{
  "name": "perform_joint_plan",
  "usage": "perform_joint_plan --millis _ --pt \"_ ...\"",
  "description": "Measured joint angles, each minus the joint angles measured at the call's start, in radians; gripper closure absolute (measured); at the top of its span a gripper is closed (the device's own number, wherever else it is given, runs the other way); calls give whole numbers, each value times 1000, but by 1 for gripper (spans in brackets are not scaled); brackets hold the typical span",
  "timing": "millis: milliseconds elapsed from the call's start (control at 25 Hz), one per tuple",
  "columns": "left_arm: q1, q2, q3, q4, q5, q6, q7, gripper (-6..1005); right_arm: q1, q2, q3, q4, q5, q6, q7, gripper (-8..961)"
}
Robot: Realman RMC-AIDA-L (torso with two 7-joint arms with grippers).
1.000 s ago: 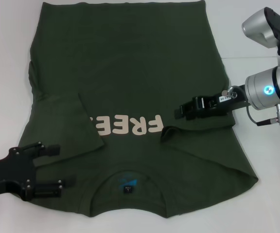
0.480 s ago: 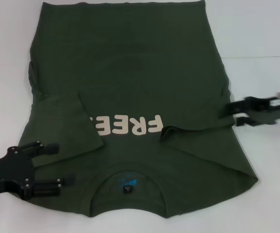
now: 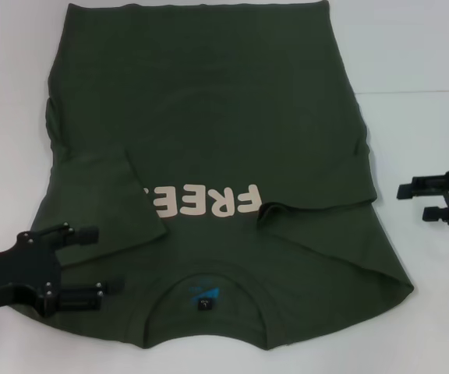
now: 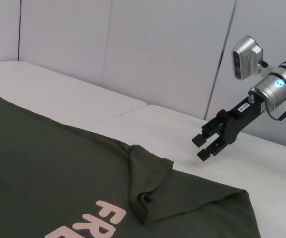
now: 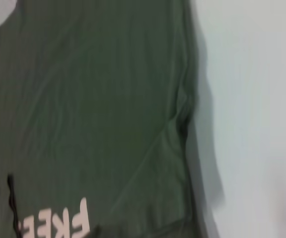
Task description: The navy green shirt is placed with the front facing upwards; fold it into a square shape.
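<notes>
The navy green shirt (image 3: 209, 117) lies flat on the white table, collar and neck label (image 3: 205, 296) toward me, cream "FREE" lettering (image 3: 205, 201) face up. Both sleeves are folded inward onto the chest, the left one (image 3: 123, 202) covering the end of the lettering and the right one (image 3: 318, 199) lying beside it. My left gripper (image 3: 92, 263) hovers open over the shirt's near-left shoulder. Off the shirt, over bare table, my right gripper (image 3: 413, 202) is open just past the right edge; the left wrist view shows it (image 4: 200, 148) empty, beyond the folded sleeve (image 4: 148, 188).
White table (image 3: 427, 117) surrounds the shirt, with a seam line running across it on the right. Pale wall panels (image 4: 158, 49) stand behind the table in the left wrist view. The right wrist view shows the shirt's body (image 5: 93, 109) and bare table beside it.
The right gripper has left the folded right sleeve and pulled back to the right, off the shirt. The left gripper has shifted slightly toward the collar.
</notes>
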Motion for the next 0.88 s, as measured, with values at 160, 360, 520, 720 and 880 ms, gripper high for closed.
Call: perform_joint_plan --millis 160,360,520,720,880 --pt "-2 0 -3 0 -2 -3 3 53 10 10 67 5 2 7 -4 181" --pt "-6 0 -6 0 -14 -5 7 54 37 13 96 42 2 42 3 184" --pt "-9 0 -8 -5 -19 -6 3 54 51 15 106 76 3 56 5 186" --pt "-9 0 -8 -25 -25 -13 6 54 53 18 107 109 4 73 5 189" --pt "-9 1 -8 -25 -26 -14 6 54 54 28 107 114 19 82 1 191"
